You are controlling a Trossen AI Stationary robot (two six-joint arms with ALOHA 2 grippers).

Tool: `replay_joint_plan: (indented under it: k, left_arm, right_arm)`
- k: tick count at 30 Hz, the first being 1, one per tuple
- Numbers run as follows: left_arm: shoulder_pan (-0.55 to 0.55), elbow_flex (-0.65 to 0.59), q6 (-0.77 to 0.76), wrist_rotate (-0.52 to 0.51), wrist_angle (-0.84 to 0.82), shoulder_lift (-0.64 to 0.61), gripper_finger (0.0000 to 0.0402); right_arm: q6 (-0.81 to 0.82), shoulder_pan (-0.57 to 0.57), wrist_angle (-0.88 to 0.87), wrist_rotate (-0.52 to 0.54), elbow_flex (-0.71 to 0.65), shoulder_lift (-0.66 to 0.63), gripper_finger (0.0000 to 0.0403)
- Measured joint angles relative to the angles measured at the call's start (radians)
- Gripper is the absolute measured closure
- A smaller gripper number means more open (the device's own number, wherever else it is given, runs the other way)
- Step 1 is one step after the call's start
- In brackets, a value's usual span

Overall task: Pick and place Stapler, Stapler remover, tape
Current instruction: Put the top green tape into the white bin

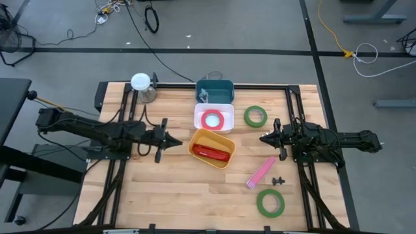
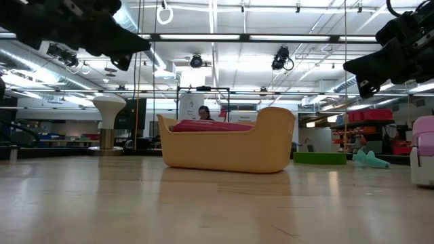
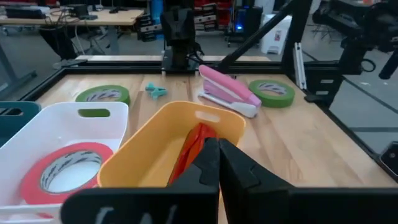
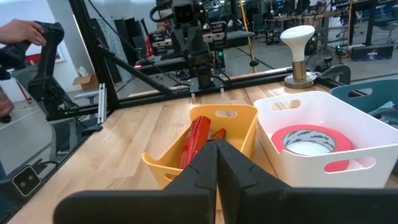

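Yellow bin (image 1: 211,148) held the red stapler (image 1: 209,153); left gripper (image 1: 174,141) and right gripper (image 1: 265,137) flanked it, jaws closed, empty, the left drawing back to the left, the right still.

In the high view the dark left arm stretches in from the left edge toward mid-frame, and its left gripper (image 1: 174,141) has its fingers pressed together. The dark right arm reaches in from the right edge, its right gripper (image 1: 265,137) likewise with fingers closed, empty.
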Motion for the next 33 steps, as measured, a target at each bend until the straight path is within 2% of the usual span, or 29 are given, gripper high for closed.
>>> replay_joint_plan:
  k: [15, 33]
  left_arm:
    - [0.027, -0.239, -0.02, -0.008, 0.106, -0.232, 0.0401]
    - [0.06, -0.307, -0.038, 0.018, 0.103, -0.348, 0.0401]
  right_arm:
    - [0.0, 0.0, 0.0, 0.0, 0.0, 0.0, 0.0396]
    - [0.0, 0.0, 0.0, 0.0, 0.0, 0.0, 0.0396]
